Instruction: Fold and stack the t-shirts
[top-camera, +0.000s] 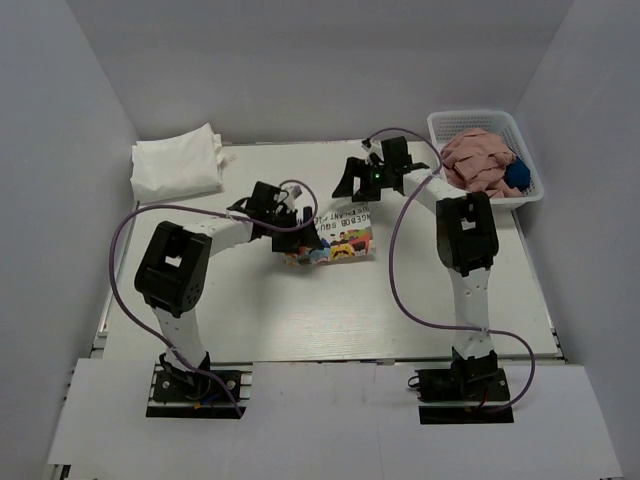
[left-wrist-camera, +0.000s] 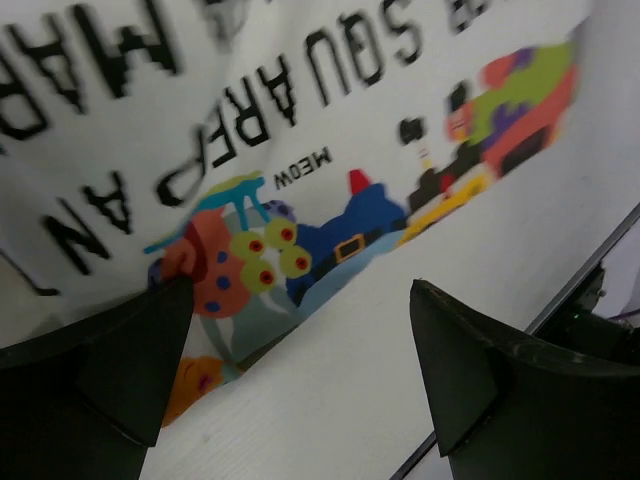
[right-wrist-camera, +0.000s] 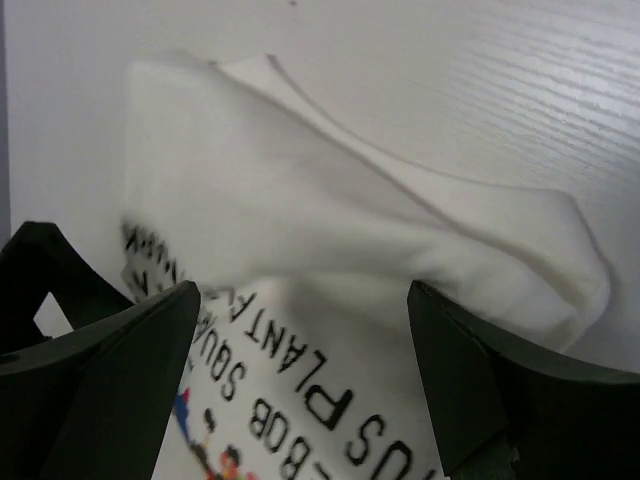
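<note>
The left end effector (left-wrist-camera: 300, 320) and the right end effector (right-wrist-camera: 300, 310) both hang released, jaws wide, over the printed t-shirt (top-camera: 340, 240) (dark lettering, cartoon figures) lying in the middle of the surface (top-camera: 300, 320). 1 folded white t-shirt bundle (top-camera: 178, 165) sits at its far-left corner, well apart.

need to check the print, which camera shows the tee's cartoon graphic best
Left wrist: the cartoon graphic is large and close, colours clear. Top external shows only a small coloured strip. Right wrist catches mostly the lettering and plain cloth.

White basket (top-camera: 470, 117) of pink cloth (top-camera: 478, 160), far right corner
</note>
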